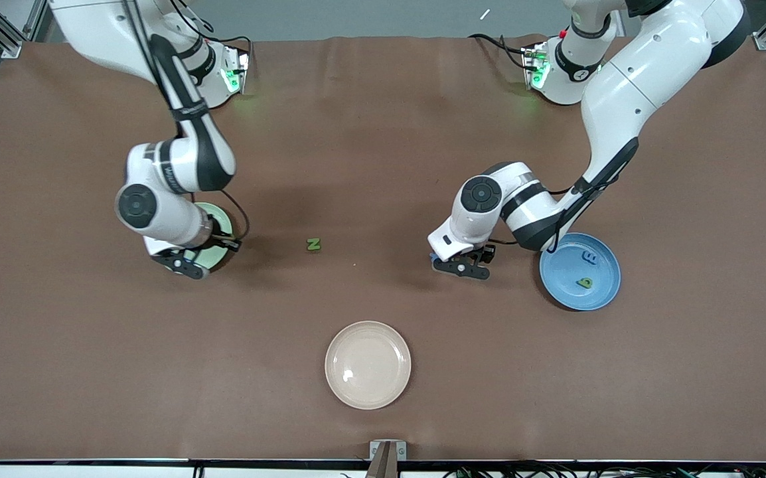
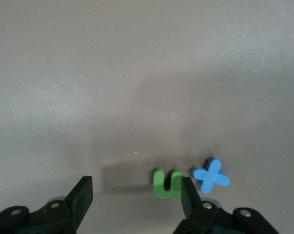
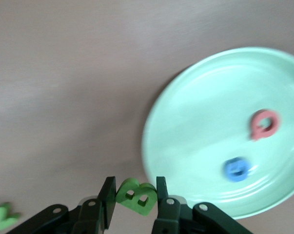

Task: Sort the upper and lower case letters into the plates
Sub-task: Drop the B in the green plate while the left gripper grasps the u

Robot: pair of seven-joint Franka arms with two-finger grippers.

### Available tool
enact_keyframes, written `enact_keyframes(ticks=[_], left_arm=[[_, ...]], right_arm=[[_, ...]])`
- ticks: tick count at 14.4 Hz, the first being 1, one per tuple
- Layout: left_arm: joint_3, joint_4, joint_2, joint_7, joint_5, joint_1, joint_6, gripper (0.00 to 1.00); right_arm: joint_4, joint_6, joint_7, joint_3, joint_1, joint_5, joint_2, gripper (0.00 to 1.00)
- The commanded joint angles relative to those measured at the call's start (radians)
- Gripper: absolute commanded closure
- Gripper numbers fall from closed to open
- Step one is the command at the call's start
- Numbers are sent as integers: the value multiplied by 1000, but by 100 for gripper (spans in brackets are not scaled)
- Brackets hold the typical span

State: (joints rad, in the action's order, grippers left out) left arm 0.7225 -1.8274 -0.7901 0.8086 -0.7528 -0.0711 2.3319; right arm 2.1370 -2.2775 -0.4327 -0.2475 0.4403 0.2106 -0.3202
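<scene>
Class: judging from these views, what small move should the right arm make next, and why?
Probably carry on over the mint green plate and open. The right gripper is shut on a green B just off the plate's rim, and a pink letter and a blue letter lie in it.

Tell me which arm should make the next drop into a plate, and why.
Right. The right gripper is shut on a green B beside the mint plate's rim. The left gripper is open on the table, with a green u by one finger, not yet gripped.
</scene>
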Motion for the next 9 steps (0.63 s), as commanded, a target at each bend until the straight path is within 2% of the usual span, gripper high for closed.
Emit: enact_keyframes(ticks=[1, 6, 9], left_arm=[[-5, 19, -8, 1, 26, 22, -2, 19], [-9, 17, -18, -3, 23, 22, -2, 22], [-12, 19, -23, -2, 18, 24, -2, 27]], right_arm=[[105, -66, 129, 16, -77, -5, 62, 100], [227, -261, 170, 19, -95, -5, 49, 100], [248, -298, 170, 22, -88, -4, 44, 99]])
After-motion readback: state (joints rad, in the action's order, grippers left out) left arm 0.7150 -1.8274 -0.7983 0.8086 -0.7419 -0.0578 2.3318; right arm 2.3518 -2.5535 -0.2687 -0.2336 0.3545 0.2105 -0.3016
